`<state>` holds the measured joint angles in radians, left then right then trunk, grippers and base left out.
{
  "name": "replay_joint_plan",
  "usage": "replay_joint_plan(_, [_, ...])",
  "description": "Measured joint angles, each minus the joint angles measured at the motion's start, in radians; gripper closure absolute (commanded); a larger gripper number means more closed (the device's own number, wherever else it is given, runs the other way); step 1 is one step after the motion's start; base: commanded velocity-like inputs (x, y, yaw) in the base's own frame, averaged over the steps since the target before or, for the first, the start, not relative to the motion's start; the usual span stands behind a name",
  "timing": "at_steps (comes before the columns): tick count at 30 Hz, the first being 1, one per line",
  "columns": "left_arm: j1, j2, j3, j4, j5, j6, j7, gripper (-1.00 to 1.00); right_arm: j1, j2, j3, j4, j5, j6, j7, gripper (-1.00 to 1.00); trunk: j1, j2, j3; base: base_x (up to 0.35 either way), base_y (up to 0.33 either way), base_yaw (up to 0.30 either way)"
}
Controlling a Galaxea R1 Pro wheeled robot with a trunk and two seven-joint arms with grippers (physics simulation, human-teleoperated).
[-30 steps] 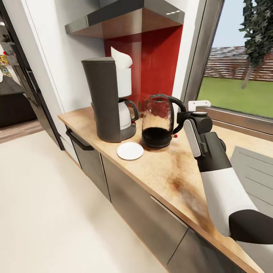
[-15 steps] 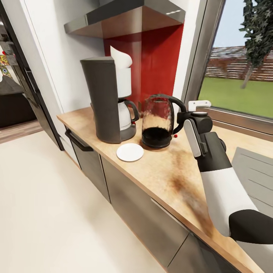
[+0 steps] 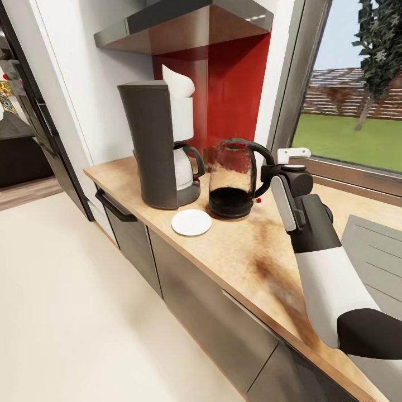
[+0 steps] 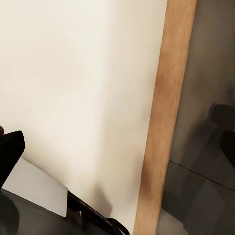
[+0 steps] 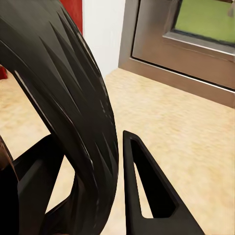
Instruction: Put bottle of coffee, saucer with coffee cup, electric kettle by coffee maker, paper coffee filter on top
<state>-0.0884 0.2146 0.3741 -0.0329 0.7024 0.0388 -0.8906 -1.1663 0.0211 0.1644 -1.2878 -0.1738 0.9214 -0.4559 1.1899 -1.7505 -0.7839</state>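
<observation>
The dark-grey coffee maker (image 3: 156, 145) stands on the kitchen countertop (image 3: 245, 257) with the white paper coffee filter (image 3: 177, 84) on its top. Right beside it sits the electric kettle (image 3: 230, 180), upright on the counter. The white saucer (image 3: 191, 222) lies bare in front of both. My right gripper (image 3: 267, 178) reaches the kettle's loop handle (image 5: 73, 98). In the right wrist view the right gripper (image 5: 90, 142) straddles that handle, and a thin gap shows only on the right side of it. The kitchen shelf (image 3: 184, 25) hangs above, against the red panel. The bottle of coffee and the coffee cup are out of view.
A window (image 3: 346, 111) with a grey sill runs along the counter's far right. Dark cabinet fronts (image 3: 223, 324) sit under the slab, beside pale floor (image 3: 67, 312). In the left wrist view the counter edge (image 4: 166, 98) runs between floor and a cabinet front (image 4: 205, 127).
The head view has drifted very slightly. The kettle, the saucer, the coffee maker and my right arm hold their places.
</observation>
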Motion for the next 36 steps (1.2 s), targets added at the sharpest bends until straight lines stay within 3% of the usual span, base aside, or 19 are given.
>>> replay_joint_plan(36, [0.000, 0.000, 0.002, 0.000, 0.000, 0.000, 0.000, -1.00, -0.001, -0.001, -0.001, -0.006, 0.003, -0.004, 0.000, 1.00, 0.019, -0.035, -0.015, 0.000, 0.000, 0.000])
